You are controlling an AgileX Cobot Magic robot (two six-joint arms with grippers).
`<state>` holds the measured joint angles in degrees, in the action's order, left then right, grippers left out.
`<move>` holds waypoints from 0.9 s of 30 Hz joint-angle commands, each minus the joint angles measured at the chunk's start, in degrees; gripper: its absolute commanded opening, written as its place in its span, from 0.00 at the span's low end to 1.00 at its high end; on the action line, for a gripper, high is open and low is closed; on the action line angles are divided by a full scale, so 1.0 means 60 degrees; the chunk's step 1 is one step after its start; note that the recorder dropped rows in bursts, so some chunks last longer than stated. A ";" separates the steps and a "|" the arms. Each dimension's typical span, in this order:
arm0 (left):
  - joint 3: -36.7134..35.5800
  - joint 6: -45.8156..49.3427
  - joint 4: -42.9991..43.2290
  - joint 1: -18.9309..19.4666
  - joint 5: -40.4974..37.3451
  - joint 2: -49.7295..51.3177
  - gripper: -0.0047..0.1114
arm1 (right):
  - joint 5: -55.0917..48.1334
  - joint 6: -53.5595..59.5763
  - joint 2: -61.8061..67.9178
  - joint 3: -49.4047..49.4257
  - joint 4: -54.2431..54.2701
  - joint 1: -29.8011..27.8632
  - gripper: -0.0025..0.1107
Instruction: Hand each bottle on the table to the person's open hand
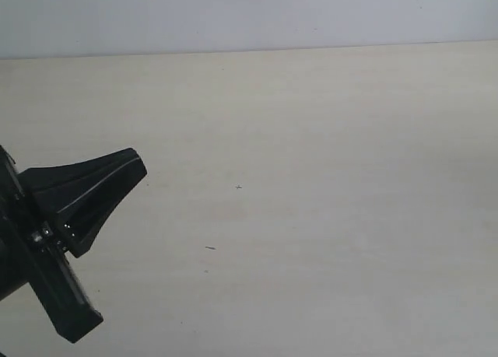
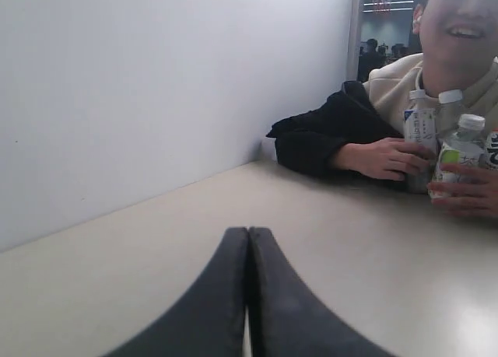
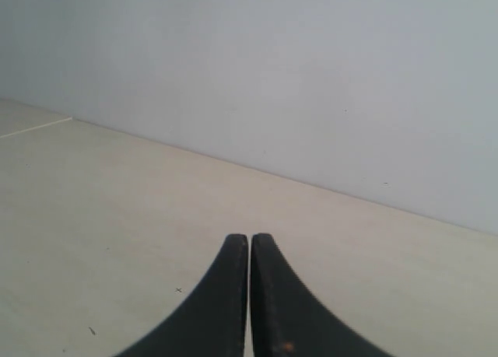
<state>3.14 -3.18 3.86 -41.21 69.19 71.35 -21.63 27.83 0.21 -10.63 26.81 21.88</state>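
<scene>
No bottle stands on the pale beige table (image 1: 327, 139) in the exterior view. In the left wrist view, a seated person at the table's far end holds several white-capped bottles (image 2: 457, 151) upright between both hands (image 2: 383, 157). Those hands are closed round the bottles, so no open palm shows. My left gripper (image 2: 248, 232) is shut and empty, well above the table (image 2: 350, 240) and well short of the person; it also appears as the left gripper (image 1: 134, 166) at the exterior view's left edge. My right gripper (image 3: 249, 239) is shut and empty over bare table (image 3: 117, 186).
A plain grey-white wall (image 1: 249, 15) runs along the table's far edge and beside it (image 2: 156, 85). The person's black sleeve (image 2: 319, 135) rests on the tabletop. A few tiny dark specks (image 1: 238, 187) mark the surface.
</scene>
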 commanded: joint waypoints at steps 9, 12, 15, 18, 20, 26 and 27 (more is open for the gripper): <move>-0.0068 -0.0091 0.0051 0.0020 0.0129 -0.0047 0.04 | 0.0071 0.0011 -0.0035 0.0013 0.0023 0.0014 0.04; -0.0068 -0.0575 -0.0024 0.0311 -0.1205 -0.0659 0.04 | 0.0071 0.0011 -0.0035 0.0013 0.0023 0.0014 0.04; -0.0068 -0.1856 -0.0024 0.1291 -0.3701 -0.1959 0.04 | 0.0071 0.0011 -0.0035 0.0013 0.0023 0.0014 0.04; -0.0068 -0.2829 0.0001 0.2545 -0.6492 -0.3816 0.04 | 0.0071 0.0011 -0.0035 0.0013 0.0023 0.0014 0.04; -0.0068 -0.3167 0.0001 0.3232 -0.8252 -0.5227 0.04 | 0.0071 0.0011 -0.0035 0.0013 0.0023 0.0014 0.04; -0.0068 -0.3297 0.0001 0.4574 -1.1751 -0.8921 0.04 | 0.0071 0.0011 -0.0035 0.0013 0.0023 0.0014 0.04; -0.0068 -0.3297 0.0001 0.4711 -1.2124 -0.9489 0.04 | 0.0071 0.0011 -0.0035 0.0013 0.0023 0.0014 0.04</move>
<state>2.87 -22.13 4.04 -15.48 5.22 22.62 -21.63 27.83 0.21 -10.63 26.81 21.88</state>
